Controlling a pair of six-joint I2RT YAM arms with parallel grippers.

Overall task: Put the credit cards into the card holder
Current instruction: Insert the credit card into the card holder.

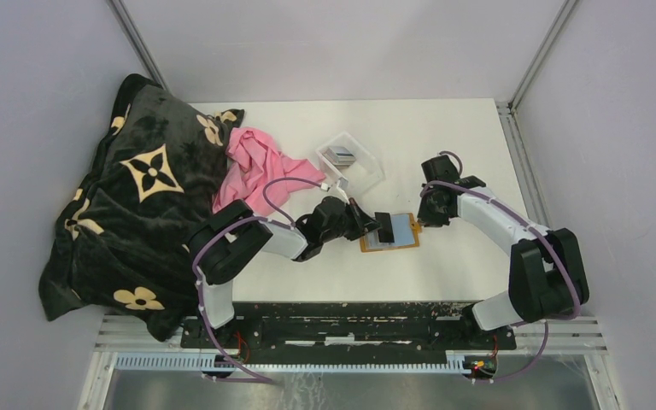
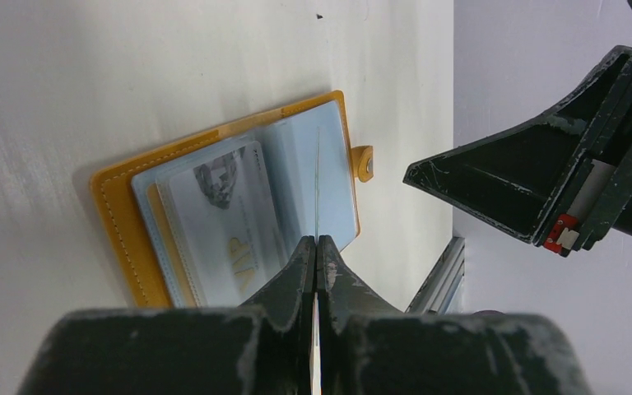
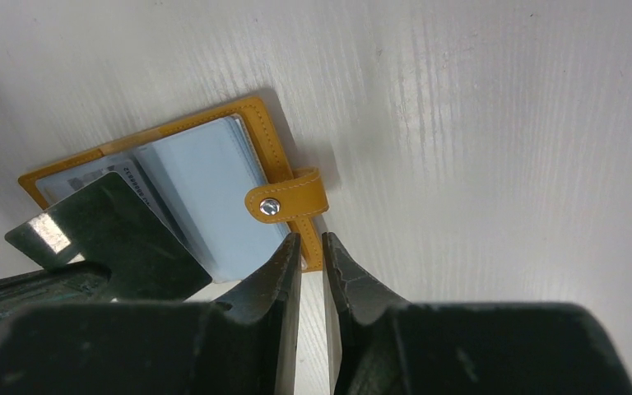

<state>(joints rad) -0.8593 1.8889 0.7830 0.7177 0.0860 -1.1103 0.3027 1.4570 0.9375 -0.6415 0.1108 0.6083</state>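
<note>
While left jaws clamp one credit card (image 3: 123,234) over one open card holder (image 3: 206,189), right jaws straddle its edge, grip unclear.

White arms (image 1: 282,242), black joints (image 1: 222,249) (purple cables (image 1: 295,179)), scuffed black left pincer (image 2: 317,243).

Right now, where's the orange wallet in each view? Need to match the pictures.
Top external: wallet just right of centre.
Left wrist: left of centre, lying open.
Right wrist: centre-left, lying open.
Shared landmark: its snap tab, clear in both wrist views.
</note>
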